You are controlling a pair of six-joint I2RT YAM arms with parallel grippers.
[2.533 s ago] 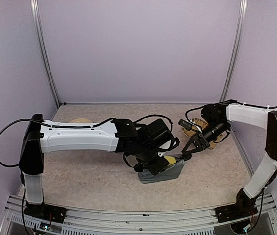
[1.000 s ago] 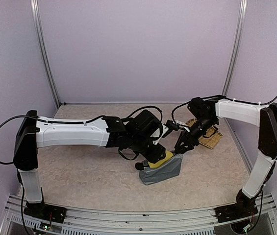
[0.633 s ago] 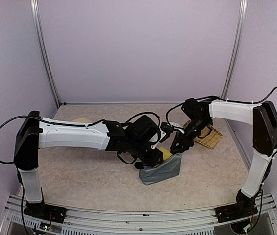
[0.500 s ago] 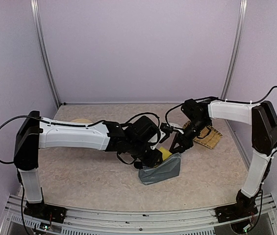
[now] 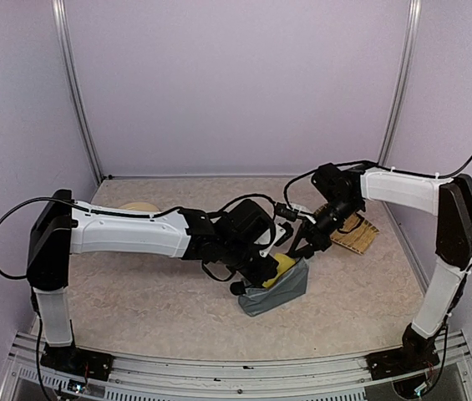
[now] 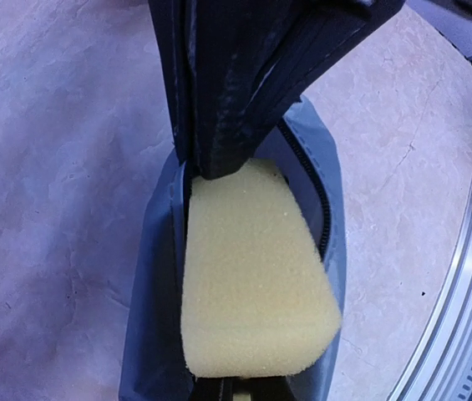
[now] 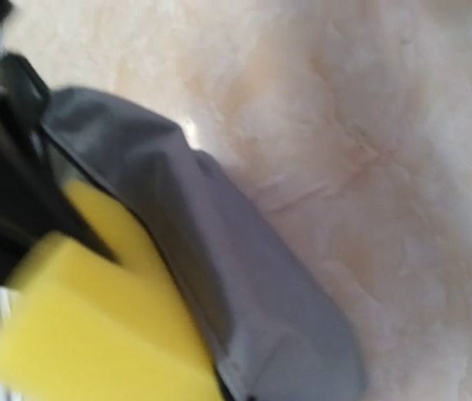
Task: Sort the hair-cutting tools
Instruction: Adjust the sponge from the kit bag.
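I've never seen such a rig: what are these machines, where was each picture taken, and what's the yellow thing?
Two robot arms, the left arm and right arm, are bolted to a table. One picture looks down from above and behind them; the other two come from a camera on each wrist. On the table lie a grey zip pouch with a yellow sponge sticking from its mouth, a round beige plate and a tan slatted piece. The left end effector and right end effector, two-finger pincers, are both shut at the pouch's mouth; whether they pinch its edge is unclear.
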